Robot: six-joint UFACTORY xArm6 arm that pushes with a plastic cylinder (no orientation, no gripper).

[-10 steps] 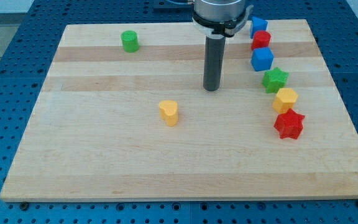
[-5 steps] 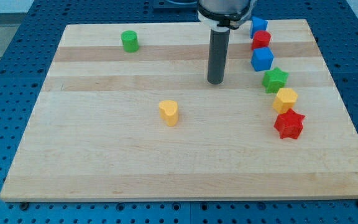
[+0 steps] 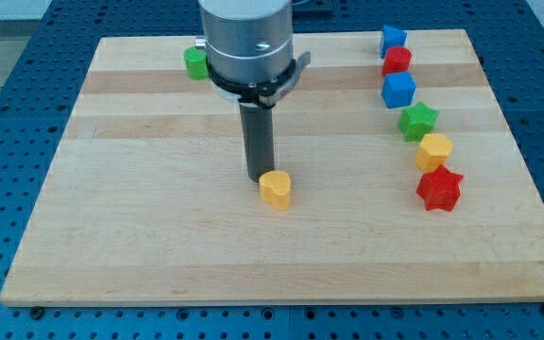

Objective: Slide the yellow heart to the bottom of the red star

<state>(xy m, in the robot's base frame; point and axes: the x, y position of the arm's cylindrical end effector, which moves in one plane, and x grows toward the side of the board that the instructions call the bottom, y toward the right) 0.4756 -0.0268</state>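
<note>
The yellow heart (image 3: 275,189) lies near the middle of the wooden board, a little towards the view's bottom. My tip (image 3: 258,178) stands just at its upper left, touching or almost touching it. The red star (image 3: 438,189) lies far to the view's right, at about the same height as the heart. It is the lowest block of a column along the right side.
Above the red star stand a yellow block (image 3: 433,151), a green star (image 3: 418,121), a blue cube (image 3: 399,91), a red block (image 3: 397,61) and a blue block (image 3: 393,40). A green cylinder (image 3: 195,63) sits at top left, partly behind the arm.
My tip has swung from the upper middle of the board down and left to the yellow heart. The heart has shifted a little right and down.
</note>
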